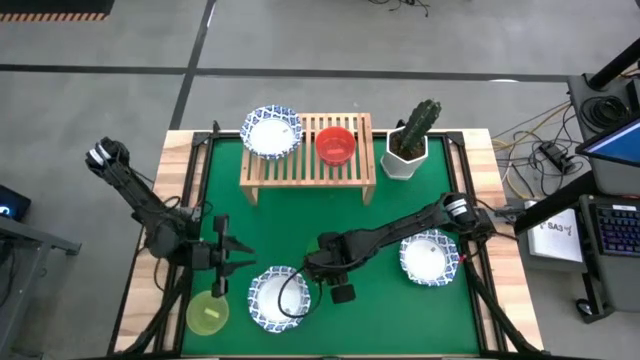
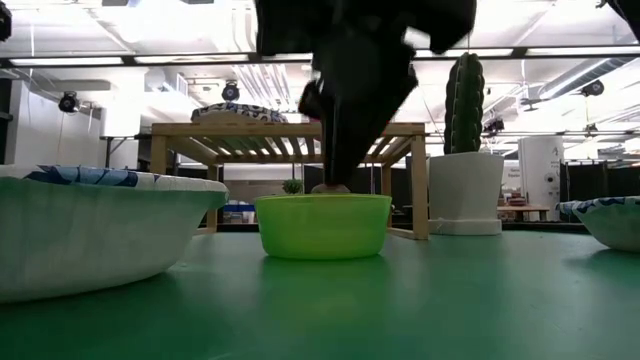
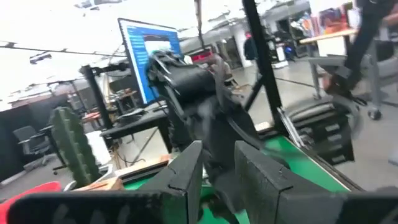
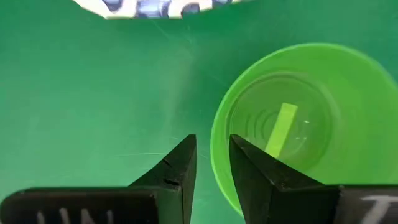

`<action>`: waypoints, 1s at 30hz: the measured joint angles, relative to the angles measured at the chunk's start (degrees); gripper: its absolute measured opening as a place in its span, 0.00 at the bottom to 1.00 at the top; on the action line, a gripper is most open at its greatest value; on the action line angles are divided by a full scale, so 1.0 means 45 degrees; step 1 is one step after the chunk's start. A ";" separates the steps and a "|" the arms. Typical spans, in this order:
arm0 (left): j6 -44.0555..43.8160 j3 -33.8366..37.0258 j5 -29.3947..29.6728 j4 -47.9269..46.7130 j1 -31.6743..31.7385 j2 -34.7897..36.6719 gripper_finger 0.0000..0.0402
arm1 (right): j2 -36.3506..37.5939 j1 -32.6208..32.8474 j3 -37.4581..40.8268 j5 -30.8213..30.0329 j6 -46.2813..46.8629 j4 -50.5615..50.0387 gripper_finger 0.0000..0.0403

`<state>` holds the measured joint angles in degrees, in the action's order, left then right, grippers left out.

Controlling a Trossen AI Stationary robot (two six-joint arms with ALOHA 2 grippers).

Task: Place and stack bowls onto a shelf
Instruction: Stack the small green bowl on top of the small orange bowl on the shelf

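The right gripper (image 4: 212, 140), fingers a narrow gap apart, straddles the rim of the green bowl (image 4: 348, 93), which sits mid-table in front of the shelf (image 1: 307, 160); the bowl looks light, thin and slick, so it is probably best pinched at the rim, while the left gripper (image 1: 228, 256) waits nearby, nearly closed.

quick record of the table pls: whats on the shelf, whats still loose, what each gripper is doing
shelf: holds shelved white bowl and red bowl
loose on mat: middle white bowl, right white bowl, yellow-green bowl
left gripper: nearly closed, holding nothing
right gripper: nearly closed, at the yellow-green bowl's rim in its wrist view
cactus pot: beside shelf
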<state>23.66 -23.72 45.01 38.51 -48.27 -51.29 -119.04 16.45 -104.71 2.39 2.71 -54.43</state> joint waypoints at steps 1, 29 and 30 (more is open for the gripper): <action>0.0023 -0.0058 0.0197 -0.0012 0.0000 0.0111 0.19 | -0.0124 -0.0022 0.0002 0.0006 -0.0042 0.0039 0.20; -0.0060 -0.0953 0.3696 -0.0581 0.0000 0.0334 0.19 | 0.2406 -0.1000 -0.1107 0.0863 -0.0502 -0.0040 0.02; -0.0063 -0.0965 0.3691 -0.0579 -0.0005 0.0321 0.19 | 0.2655 -0.1045 -0.1450 0.0489 -0.0539 -0.0053 0.02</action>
<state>23.38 -28.06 61.62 35.91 -48.29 -49.84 -107.10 11.74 -111.24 4.59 0.29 -54.67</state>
